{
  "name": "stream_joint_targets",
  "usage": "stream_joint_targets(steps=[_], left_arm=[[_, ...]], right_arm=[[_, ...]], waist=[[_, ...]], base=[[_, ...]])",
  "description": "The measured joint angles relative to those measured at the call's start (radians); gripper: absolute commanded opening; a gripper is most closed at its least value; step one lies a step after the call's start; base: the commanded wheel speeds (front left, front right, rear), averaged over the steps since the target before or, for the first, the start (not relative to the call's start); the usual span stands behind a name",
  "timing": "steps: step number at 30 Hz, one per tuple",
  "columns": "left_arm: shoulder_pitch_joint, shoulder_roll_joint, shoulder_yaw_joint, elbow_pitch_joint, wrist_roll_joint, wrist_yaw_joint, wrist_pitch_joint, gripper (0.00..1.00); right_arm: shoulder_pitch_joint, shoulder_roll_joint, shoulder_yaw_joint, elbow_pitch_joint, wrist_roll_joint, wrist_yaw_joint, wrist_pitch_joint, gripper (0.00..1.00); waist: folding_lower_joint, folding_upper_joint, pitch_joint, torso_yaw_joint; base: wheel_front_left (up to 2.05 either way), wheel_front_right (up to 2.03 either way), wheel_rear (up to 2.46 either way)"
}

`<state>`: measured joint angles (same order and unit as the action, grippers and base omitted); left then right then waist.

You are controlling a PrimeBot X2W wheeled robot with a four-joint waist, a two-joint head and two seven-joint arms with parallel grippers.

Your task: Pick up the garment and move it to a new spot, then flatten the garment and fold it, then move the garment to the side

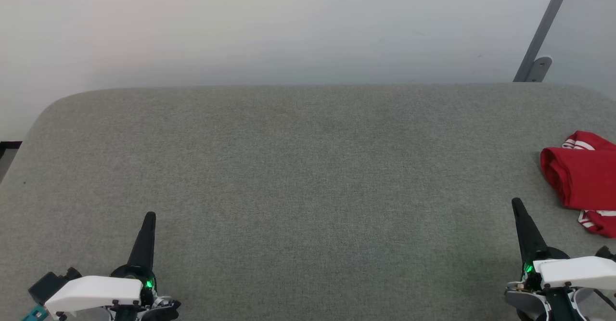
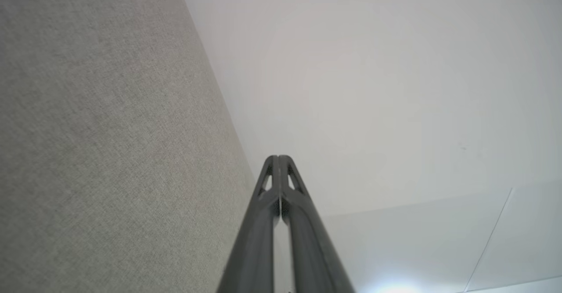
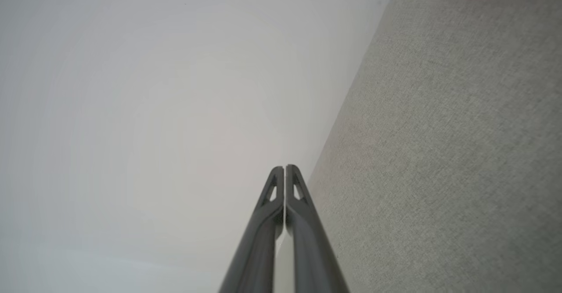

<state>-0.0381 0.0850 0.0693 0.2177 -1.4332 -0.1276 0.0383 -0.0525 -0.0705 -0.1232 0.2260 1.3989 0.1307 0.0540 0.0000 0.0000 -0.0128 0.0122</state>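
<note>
Closure: your left tool (image 1: pixel 150 215) and right tool (image 1: pixel 516 201) are closed, empty; garment (image 1: pixel 580 176) lies at the desk's (image 1: pixel 308 167) right edge.

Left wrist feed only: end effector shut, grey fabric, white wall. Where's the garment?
Observer: In the head view, the garment lies at the right edge of the grey surface, partly cut off by the frame.
Operator: Spread flat?
Observer: No, it is a compact red bundle with striped trim showing.
Operator: Right arm holding it?
Observer: No. The right end effector is shut and empty, apart from the garment, nearer the robot.
</note>
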Motion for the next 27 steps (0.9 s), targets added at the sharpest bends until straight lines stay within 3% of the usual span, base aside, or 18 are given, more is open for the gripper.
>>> stream_joint_targets(steps=[27], left_arm=[[-0.057, -0.021, 0.025, 0.023, -0.159, 0.0, 0.054, 0.0]], right_arm=[[-0.042, 0.016, 0.007, 0.015, 0.179, 0.0, 0.052, 0.0]], waist=[[0.0, 0.0, 0.013, -0.01]], base=[[0.0, 0.0, 0.0]])
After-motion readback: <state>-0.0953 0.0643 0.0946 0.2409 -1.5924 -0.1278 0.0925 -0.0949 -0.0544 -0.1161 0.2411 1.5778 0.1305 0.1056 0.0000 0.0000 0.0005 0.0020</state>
